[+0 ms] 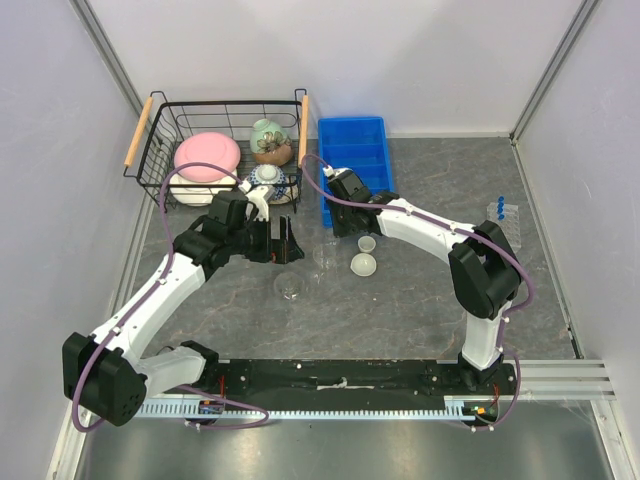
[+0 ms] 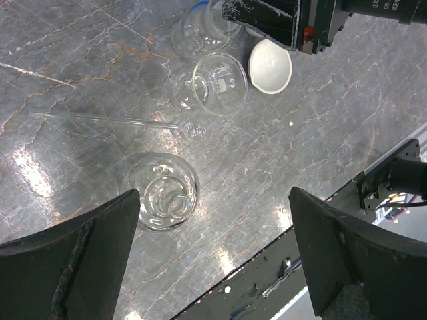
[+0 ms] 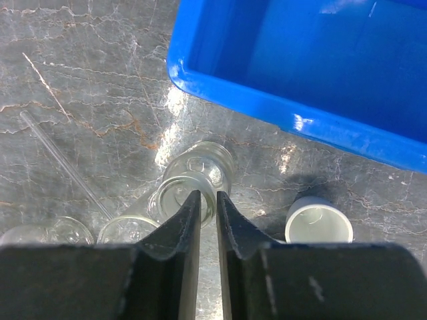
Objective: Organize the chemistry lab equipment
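Note:
Three clear glass flasks stand close together on the grey table. One round flask (image 2: 162, 190) is just beyond my left fingertips, another (image 2: 217, 83) is farther off, and a thin glass rod (image 2: 100, 119) lies between them. My left gripper (image 2: 215, 200) is wide open and empty, hovering above the table (image 1: 283, 240). My right gripper (image 3: 208, 195) is nearly closed, its fingers pinching the rim of the third flask (image 3: 200, 163), next to the blue tray (image 3: 300, 67). Two white dishes (image 1: 367, 243) (image 1: 362, 264) sit to its right. Blue-capped tubes (image 1: 505, 213) lie at the far right.
A black wire basket (image 1: 160, 125) at the back left holds pink, white and patterned crockery. The blue tray (image 1: 352, 160) stands beside it. The two grippers are close to each other (image 1: 338, 222). Grey walls close in both sides.

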Robot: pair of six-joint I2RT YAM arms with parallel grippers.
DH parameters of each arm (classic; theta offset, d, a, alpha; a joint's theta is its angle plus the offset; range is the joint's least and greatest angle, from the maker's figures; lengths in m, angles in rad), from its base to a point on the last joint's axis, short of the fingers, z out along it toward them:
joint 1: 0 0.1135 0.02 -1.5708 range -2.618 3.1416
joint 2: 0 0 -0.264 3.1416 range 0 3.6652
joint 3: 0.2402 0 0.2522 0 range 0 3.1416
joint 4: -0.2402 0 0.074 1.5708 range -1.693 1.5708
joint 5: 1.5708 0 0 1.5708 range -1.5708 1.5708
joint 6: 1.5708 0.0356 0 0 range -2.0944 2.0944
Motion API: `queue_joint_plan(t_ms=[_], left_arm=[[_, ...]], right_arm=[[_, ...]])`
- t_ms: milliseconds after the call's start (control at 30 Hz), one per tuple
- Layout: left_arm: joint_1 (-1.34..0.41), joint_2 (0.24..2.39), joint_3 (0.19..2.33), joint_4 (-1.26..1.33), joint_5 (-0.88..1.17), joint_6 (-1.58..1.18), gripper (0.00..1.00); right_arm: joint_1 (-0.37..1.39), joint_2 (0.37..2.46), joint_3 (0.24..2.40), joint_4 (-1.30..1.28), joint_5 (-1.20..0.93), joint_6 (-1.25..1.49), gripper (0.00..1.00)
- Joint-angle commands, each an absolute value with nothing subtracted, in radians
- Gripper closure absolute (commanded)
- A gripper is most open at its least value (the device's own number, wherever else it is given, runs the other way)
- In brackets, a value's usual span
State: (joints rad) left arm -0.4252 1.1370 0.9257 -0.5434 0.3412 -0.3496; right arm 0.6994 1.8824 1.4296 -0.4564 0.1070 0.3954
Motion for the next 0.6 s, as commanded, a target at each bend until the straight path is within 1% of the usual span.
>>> queue_joint_plan(t_ms=[0,67,100,133,567], left_arm=[[-0.416,1.124,0.916,-0.508,0.362,-0.316,0.01],[-0.416,1.124,0.916,-0.508,0.362,-0.314,0.01],[-0.416,1.126,0.916,-0.506,0.362,-0.314,0.01],[-0.416,1.126,0.916,-0.506,0.365,-0.314,0.01],[-0.41,1.123,0.905,-0.499,0.373,-0.318,0.01]], right_arm=[[0.701,1.894,1.428,-0.437,0.114,0.405,0.83],[0.703,1.896,1.43,-0.439,0.11,0.408,0.9],[0.703,1.894,1.43,-0.44,0.11,0.41,0.98],[0.701,1.894,1.433,-0.443,0.11,0.411,1.0],[0.716,1.827,1.477,-0.506,0.144,0.403,1.0]])
